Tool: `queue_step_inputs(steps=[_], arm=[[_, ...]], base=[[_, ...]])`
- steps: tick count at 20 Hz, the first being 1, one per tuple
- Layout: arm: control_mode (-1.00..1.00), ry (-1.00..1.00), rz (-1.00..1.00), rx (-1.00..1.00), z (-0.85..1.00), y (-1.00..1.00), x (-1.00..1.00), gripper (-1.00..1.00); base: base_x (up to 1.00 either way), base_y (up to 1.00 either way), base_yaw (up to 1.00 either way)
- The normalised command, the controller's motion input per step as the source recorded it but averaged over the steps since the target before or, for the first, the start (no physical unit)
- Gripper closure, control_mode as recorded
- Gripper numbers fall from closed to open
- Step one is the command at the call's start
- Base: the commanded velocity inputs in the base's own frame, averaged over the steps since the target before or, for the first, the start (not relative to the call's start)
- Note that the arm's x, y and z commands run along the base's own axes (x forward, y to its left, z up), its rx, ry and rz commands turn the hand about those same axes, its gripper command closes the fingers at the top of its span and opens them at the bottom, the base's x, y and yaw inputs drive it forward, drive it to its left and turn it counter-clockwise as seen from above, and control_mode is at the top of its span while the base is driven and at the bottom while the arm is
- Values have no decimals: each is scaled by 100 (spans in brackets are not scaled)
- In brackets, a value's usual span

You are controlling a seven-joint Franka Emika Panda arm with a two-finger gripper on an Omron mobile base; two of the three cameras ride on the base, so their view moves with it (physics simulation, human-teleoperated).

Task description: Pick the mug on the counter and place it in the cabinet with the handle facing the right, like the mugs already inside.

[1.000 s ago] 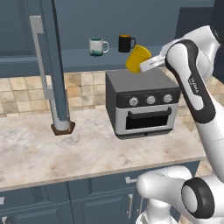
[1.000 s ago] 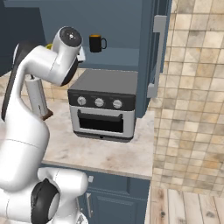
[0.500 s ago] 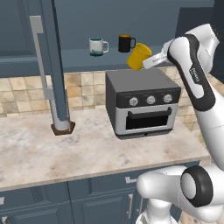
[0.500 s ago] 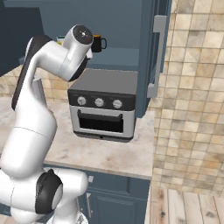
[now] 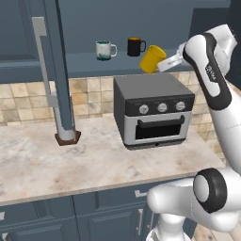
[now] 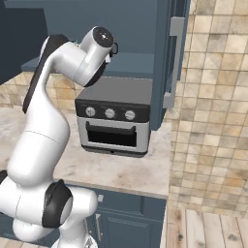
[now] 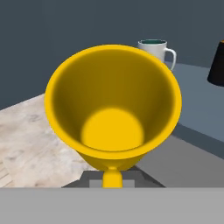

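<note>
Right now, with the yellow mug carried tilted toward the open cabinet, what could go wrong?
The yellow mug hangs tilted in the shut gripper, close beside the black mug on the cabinet shelf; moving further in could knock it.

Set down at this tilt, it might tip or roll.

It also hangs above the toaster oven, where it would land if it slipped.

Grey toaster oven (image 5: 153, 109) with three knobs and dark glass door, set against beige tile backsplash (image 5: 28, 96). Up above, white mug with teal marking (image 5: 104, 50) just left of black mug (image 5: 135, 46), handles to the right. Wood floor (image 6: 208, 227) at lower right.
</note>
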Motion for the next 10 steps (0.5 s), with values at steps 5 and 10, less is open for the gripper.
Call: queue_step_inputs(steps=[5,10], arm=[[-100,0,0,0,0,-20,22,100],[-100,0,0,0,0,-17,39,100]], base=[[0,0,0],[0,0,0]])
